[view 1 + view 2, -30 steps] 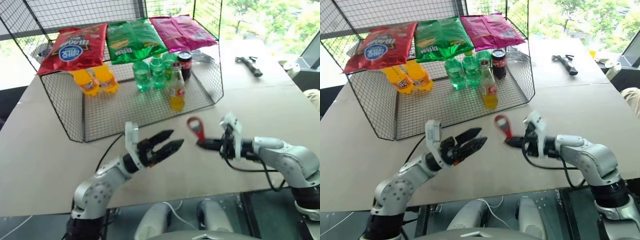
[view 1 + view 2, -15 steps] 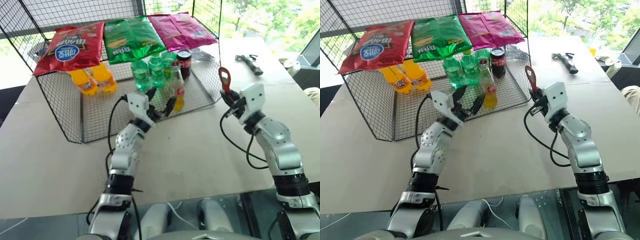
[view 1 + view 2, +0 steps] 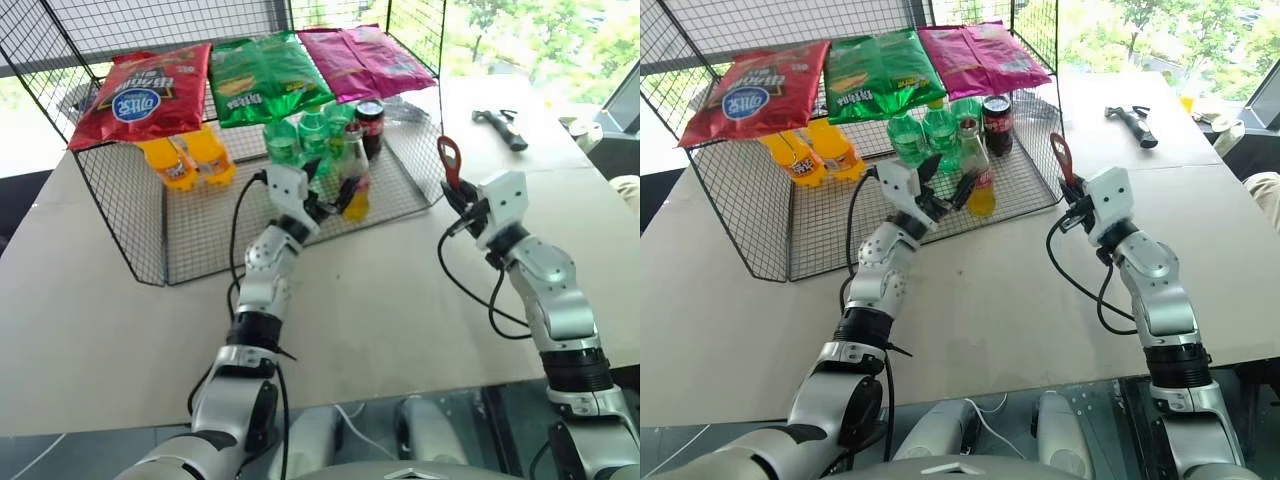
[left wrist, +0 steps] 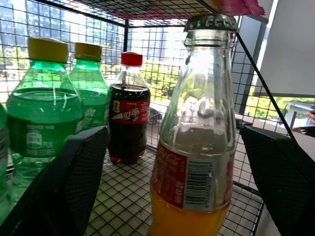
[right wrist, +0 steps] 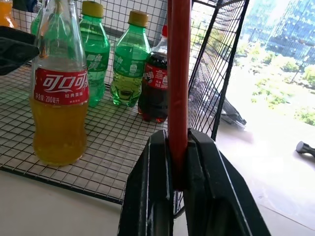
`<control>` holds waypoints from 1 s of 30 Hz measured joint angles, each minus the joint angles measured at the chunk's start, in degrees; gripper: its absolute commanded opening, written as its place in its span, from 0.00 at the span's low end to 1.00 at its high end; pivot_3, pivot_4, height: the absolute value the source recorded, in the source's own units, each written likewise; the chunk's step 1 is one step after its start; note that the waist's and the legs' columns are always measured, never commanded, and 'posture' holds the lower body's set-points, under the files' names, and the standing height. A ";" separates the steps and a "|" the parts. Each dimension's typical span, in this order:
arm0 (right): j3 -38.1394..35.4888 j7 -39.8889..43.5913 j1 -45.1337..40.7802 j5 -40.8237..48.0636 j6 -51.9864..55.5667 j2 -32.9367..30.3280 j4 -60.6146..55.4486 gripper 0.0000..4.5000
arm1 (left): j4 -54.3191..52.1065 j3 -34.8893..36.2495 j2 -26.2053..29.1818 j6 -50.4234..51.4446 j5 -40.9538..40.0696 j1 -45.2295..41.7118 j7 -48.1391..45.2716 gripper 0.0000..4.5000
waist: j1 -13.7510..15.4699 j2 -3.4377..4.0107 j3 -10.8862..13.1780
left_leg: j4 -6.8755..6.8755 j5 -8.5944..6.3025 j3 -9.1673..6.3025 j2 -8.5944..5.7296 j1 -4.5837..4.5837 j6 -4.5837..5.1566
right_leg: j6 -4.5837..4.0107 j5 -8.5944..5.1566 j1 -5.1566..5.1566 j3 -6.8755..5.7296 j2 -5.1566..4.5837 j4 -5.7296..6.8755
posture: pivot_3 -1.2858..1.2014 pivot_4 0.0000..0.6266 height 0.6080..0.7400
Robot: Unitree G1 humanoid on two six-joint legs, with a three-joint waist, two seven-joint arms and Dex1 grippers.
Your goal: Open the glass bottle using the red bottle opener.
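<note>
Desk (image 3: pixel 400 300), wire rack (image 3: pixel 130 215) | left claw (image 3: pixel 328 203) open, glass bottle (image 3: pixel 353 185) upright between fingers | right claw (image 3: pixel 458 205) clamps red bottle opener (image 3: pixel 447 160), bottle at its 9 o'clock

Wire rack (image 3: pixel 150 230) on worktop (image 3: pixel 400 300): chip bags (image 3: pixel 270 75) on top, green bottles (image 3: pixel 300 140), cola (image 3: pixel 369 126), orange bottles (image 3: pixel 185 160) inside; hammer (image 3: pixel 498 128) well apart.

snack bags (image 3: pixel 265 72): 3 | green bottles (image 3: pixel 300 140): 3 | orange bottles (image 3: pixel 188 160): 2 | cola bottle (image 3: pixel 370 125): 1 | glass bottle (image 3: pixel 353 180): 1 | red bottle opener (image 3: pixel 448 160): 1 | hammer (image 3: pixel 500 128): 1
</note>
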 measured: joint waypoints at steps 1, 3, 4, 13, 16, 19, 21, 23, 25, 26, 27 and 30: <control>0.01 0.00 0.44 -0.17 -0.03 0.14 -0.11 0.00 | 0.60 -0.31 -0.05 -0.14 0.20 -0.19 -0.55 0.98 | -0.02 0.00 0.00 | 0.00 0.00 0.00 0.00 0.00 0.00 | 0.00 0.00 -0.01 0.00 0.00 0.02 | 0.52 0.24 1.00; 0.02 0.00 1.09 -0.43 -0.04 0.36 -0.31 0.00 | 1.90 -0.78 -0.09 -0.52 0.71 -0.94 -1.56 0.98 | -0.11 0.00 0.00 | 0.04 0.00 0.00 0.00 0.00 0.00 | 0.00 0.00 -0.02 0.01 0.01 0.08 | 0.52 0.24 1.00; 0.04 0.00 1.29 -0.46 -0.04 0.46 -0.60 0.00 | 2.38 -0.78 -0.08 -0.66 0.93 -1.33 -1.85 0.98 | -0.14 0.00 0.00 | 0.05 0.00 0.00 0.00 0.00 0.00 | 0.00 0.00 -0.02 0.01 0.02 0.09 | 0.52 0.24 1.00; 0.14 0.07 2.20 -0.61 -0.03 1.63 -2.43 0.00 | 17.74 -0.70 -1.62 -4.49 4.75 -11.19 -0.57 0.98 | 0.09 -0.01 0.00 | 0.19 0.00 0.01 -0.06 0.00 0.00 | 0.00 0.00 -0.02 0.01 0.02 0.26 | 0.52 0.24 1.00; 0.13 0.04 2.26 -0.66 -0.03 1.75 -2.50 0.00 | 21.92 -0.63 -1.91 -6.08 5.78 -13.74 -0.02 0.98 | -0.13 -0.01 0.00 | 0.18 0.00 0.01 -0.06 0.00 0.00 | 0.00 0.00 -0.04 0.03 0.01 0.26 | 0.52 0.24 1.00; 0.12 0.00 2.63 -0.68 -0.03 1.79 -2.65 0.00 | 26.39 -0.25 -1.97 -7.24 6.50 -15.86 0.73 0.98 | -0.24 -0.01 0.00 | 0.18 0.01 0.00 -0.05 0.00 0.00 | 0.00 0.00 -0.06 0.02 0.02 0.28 | 0.52 0.24 1.00; 0.13 -0.04 2.88 -0.69 -0.03 1.86 -2.76 0.00 | 29.05 -0.23 -1.97 -7.59 7.44 -17.36 1.70 0.98 | -0.24 -0.01 0.00 | 0.21 0.01 0.01 -0.06 0.00 0.00 | 0.00 0.00 -0.05 0.03 0.01 0.31 | 0.52 0.24 1.00; 0.13 -0.10 3.01 -0.71 -0.03 1.93 -3.03 0.00 | 30.96 -0.22 -1.96 -7.84 8.13 -18.52 2.60 0.98 | -0.41 -0.01 0.00 | 0.21 0.01 0.02 -0.07 0.00 0.00 | 0.00 0.00 -0.05 0.04 0.01 0.34 | 0.52 0.24 1.00; 0.13 -0.18 3.04 -0.75 -0.03 1.97 -3.18 0.00 | 32.19 -0.19 -1.87 -7.94 8.66 -19.11 3.32 0.98 | -0.62 -0.01 0.00 | 0.21 0.01 0.01 -0.07 0.00 0.00 | 0.00 0.00 -0.06 0.04 0.01 0.36 | 0.52 0.24 1.00; 0.12 -0.23 3.10 -0.78 -0.03 1.97 -3.33 0.00 | 32.91 -0.15 -1.86 -8.06 9.09 -19.37 3.88 0.98 | -0.76 -0.01 0.00 | 0.21 0.01 0.02 -0.07 0.00 0.00 | 0.00 0.00 -0.07 0.04 0.01 0.36 | 0.52 0.24 1.00; 0.12 -0.25 3.21 -0.81 -0.03 1.98 -3.55 0.00 | 33.35 -0.12 -1.86 -8.17 9.17 -19.48 4.13 0.98 | -0.92 -0.01 0.00 | 0.21 0.01 0.02 -0.07 0.00 0.00 | 0.00 0.00 -0.08 0.04 0.01 0.37 | 0.52 0.24 1.00; 0.11 -0.35 3.31 -0.92 -0.03 1.99 -4.03 0.00 | 33.89 0.28 -1.84 -8.76 9.22 -19.60 4.30 0.83 | -1.23 -0.01 0.00 | 0.21 0.01 0.03 -0.07 0.00 0.00 | 0.00 0.00 -0.10 0.06 0.00 0.40 | 0.52 0.24 1.00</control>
